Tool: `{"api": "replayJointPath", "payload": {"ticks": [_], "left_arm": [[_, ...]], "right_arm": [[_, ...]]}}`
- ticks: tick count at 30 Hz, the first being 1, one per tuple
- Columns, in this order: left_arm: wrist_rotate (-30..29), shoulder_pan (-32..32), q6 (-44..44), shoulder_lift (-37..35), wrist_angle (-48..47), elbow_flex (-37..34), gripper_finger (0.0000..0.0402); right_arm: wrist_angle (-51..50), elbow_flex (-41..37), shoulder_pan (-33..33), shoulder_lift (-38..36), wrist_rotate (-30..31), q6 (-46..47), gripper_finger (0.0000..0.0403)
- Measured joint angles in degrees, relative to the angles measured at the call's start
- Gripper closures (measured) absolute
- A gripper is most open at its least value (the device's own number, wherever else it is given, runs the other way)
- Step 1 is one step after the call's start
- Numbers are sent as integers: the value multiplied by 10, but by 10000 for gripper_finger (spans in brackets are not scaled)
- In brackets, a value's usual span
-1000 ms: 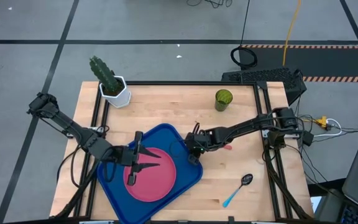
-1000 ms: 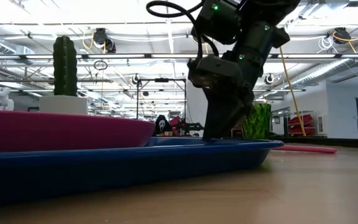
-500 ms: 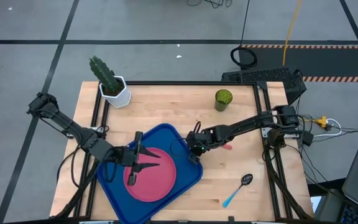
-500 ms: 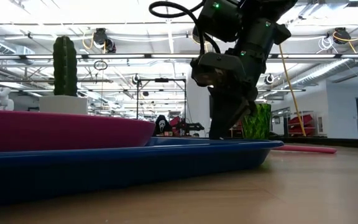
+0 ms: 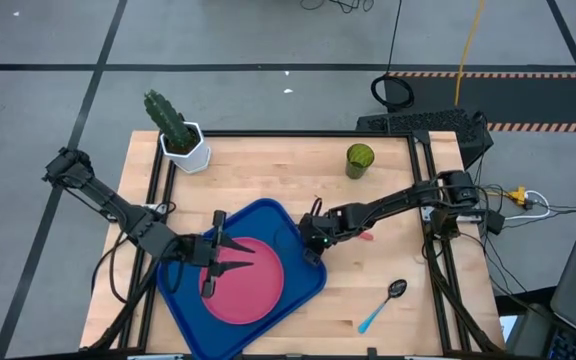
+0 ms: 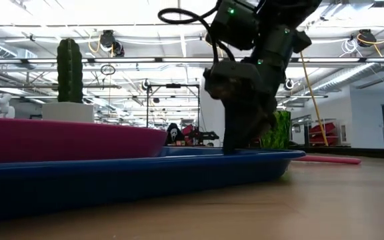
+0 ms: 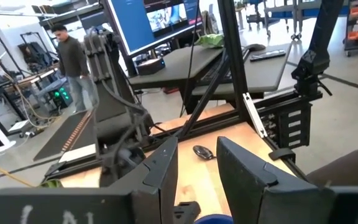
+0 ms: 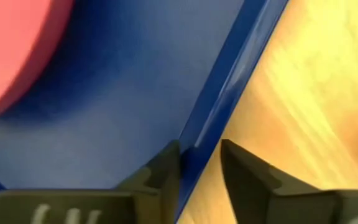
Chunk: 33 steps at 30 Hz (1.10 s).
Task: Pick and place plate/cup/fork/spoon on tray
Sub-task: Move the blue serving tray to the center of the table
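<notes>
While the left gripper (image 5: 230,257) is held over the pink-red plate (image 5: 253,290) in the lower centre of the high view, with its fingers spread apart and nothing between them, the right gripper (image 5: 315,249) is set down at the right rim of the blue tray (image 5: 190,305), just right of the plate. In the right wrist view, its two fingers (image 8: 244,171) are seen standing one on each side of the tray's raised rim (image 8: 229,93), slightly parted; whether the rim is actually pinched cannot be told. The plate is lying inside the tray. The green cup (image 5: 359,159) is found upright in the upper right of the table (image 5: 268,170), well apart from the tray. The spoon (image 5: 382,304) is placed at the lower right, on bare wood. Only a pink bit of the fork (image 5: 367,237) is seen, just beside the right arm. A potted cactus (image 5: 176,130) is seen at the upper left corner.
</notes>
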Motion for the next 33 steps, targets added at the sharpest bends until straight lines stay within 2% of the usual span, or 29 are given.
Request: {"api": "replayJointPath", "payload": {"ticks": [4,8,12,21,27,33], "left_arm": [[0,0,0,0,0,0,286],[0,0,0,0,-1,0,286],[0,0,1,0,-3,0,286],[0,0,1,0,-11,0,286],[0,0,0,0,-11,0,286],[0,0,-1,0,-15,0,286]], "right_arm": [[8,0,5,0,4,15,242],[9,0,9,-1,41,27,238],[0,0,12,-1,48,33,265],[-32,-18,35,-2,43,80,359],[-62,-23,50,-7,40,101,358],[-150,-23,70,-27,37,138,357]]}}
